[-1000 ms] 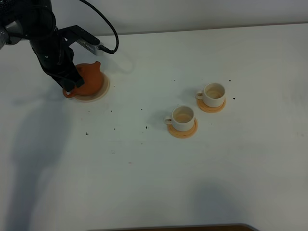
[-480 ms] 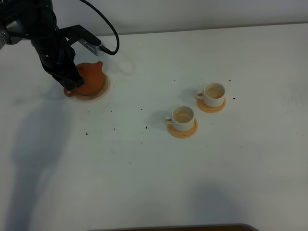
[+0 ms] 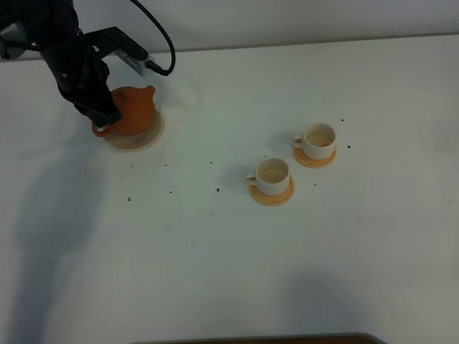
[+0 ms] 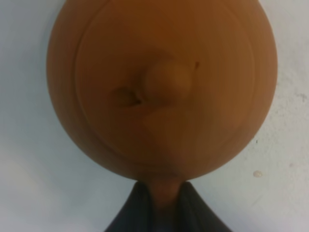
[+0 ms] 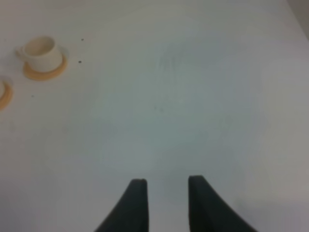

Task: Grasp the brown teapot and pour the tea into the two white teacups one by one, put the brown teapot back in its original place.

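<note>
The brown teapot hangs slightly above the cream saucer, its original place, at the table's back left. My left gripper is shut on the teapot's loop handle, and the knobbed lid sits in place. The two white teacups, one nearer and one farther right, stand on orange coasters right of the middle. My right gripper is open over bare table, with nothing between its fingers; it does not show in the exterior high view.
Small dark specks dot the white table between the saucer and the cups. A black cable loops from the left arm behind the teapot. A dark edge runs along the table's front.
The left gripper has risen a little with the teapot, so more of the cream saucer shows beneath it. The teacups have not moved.
</note>
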